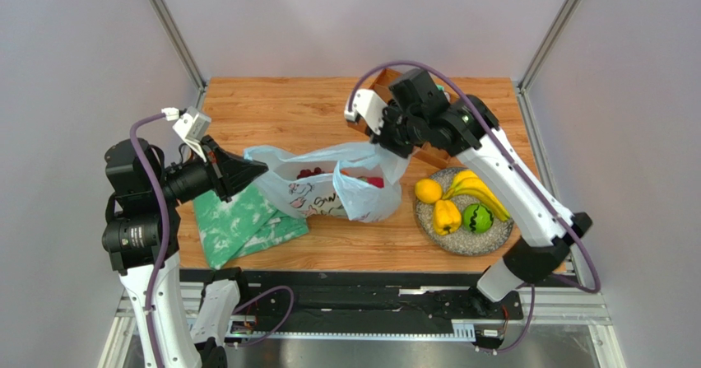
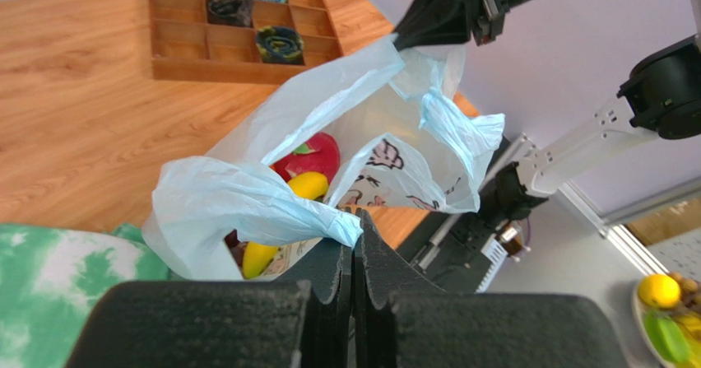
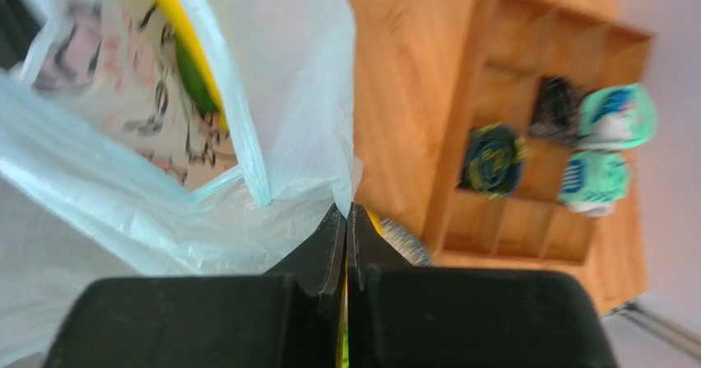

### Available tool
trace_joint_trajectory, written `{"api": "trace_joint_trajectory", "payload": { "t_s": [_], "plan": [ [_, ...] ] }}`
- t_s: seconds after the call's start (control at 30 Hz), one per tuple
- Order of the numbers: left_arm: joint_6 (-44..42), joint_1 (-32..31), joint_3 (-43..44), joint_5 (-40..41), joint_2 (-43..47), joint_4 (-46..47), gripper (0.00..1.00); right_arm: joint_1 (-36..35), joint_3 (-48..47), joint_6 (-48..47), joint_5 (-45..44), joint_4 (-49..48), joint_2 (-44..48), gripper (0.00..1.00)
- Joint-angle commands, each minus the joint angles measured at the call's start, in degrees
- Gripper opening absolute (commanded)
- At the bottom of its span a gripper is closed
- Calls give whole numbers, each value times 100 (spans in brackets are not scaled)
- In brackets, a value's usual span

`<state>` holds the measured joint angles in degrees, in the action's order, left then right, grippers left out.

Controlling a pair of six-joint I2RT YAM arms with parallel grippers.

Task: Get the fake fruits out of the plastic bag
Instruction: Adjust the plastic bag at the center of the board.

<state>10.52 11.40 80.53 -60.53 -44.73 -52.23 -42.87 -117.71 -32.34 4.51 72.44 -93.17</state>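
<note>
Pale grey walls enclose a wooden tabletop (image 1: 313,113), and the plastic bag (image 1: 329,191) lies at its centre with its mouth stretched open between the two arms

Left hand (image 2: 355,220): jaws closed, pinching the bag's rim on the side towards the left arm

Right hand (image 3: 346,216): jaws closed flat on the opposite rim of the bag, which stands raised there

Fake fruits inside the bag: a pink-red fruit (image 2: 317,156), a yellow fruit (image 2: 308,184) touching it, and a second yellow piece (image 2: 257,258) lower down, partly veiled by the film. Dark red grapes (image 1: 310,172) show through the bag's mouth from above

Right of the bag, just beside it: a speckled plate (image 1: 494,240) holding a lemon (image 1: 427,191), a banana bunch (image 1: 473,185), a yellow pepper (image 1: 447,216) and a green fruit (image 1: 476,217)

Left of the bag, touching its near corner: a green-and-white cloth (image 1: 239,224)

Behind the bag: a wooden divided tray (image 2: 239,30) with rolled items in several compartments
</note>
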Motion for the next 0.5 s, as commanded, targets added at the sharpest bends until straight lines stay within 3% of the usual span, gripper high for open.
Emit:
{"api": "trace_joint_trajectory", "payload": {
  "t_s": [0.0, 0.1, 0.13, 0.17, 0.2, 0.23, 0.3, 0.4, 0.47],
  "plan": [
    [-541, 38, 68, -731, 210, -857, 0, -37, 1397, -158, 838, 506, 842, 0],
    [-972, 38, -124, -820, 394, -1736, 0, -72, 2505, -89, 579, 499, 1281, 0],
    [-1008, 29, -404, -811, 456, -1912, 0, -72, 2986, -132, 455, 325, 1370, 5],
    [-1043, 29, -546, -759, 526, -1957, 0, -63, 3104, -141, 306, 219, 1467, 17],
    [-1044, 29, -704, -732, 683, -1967, 0, -72, 3175, -150, 17, 96, 1537, 47],
    [-1044, 29, -975, -680, 746, -1941, 0, -72, 3149, -167, -81, -132, 1643, 61],
    [-1044, 29, -1170, -670, 877, -1862, 0, -72, 2650, -220, 31, -274, 1661, 82],
    [-1017, 29, -1443, -697, 949, -1695, 0, -116, 1377, -264, 819, -301, 1408, 93],
    [-877, 29, -1637, -749, 992, -1519, 0, -386, 395, -203, 1156, -214, 1005, 94]
  ]
}}
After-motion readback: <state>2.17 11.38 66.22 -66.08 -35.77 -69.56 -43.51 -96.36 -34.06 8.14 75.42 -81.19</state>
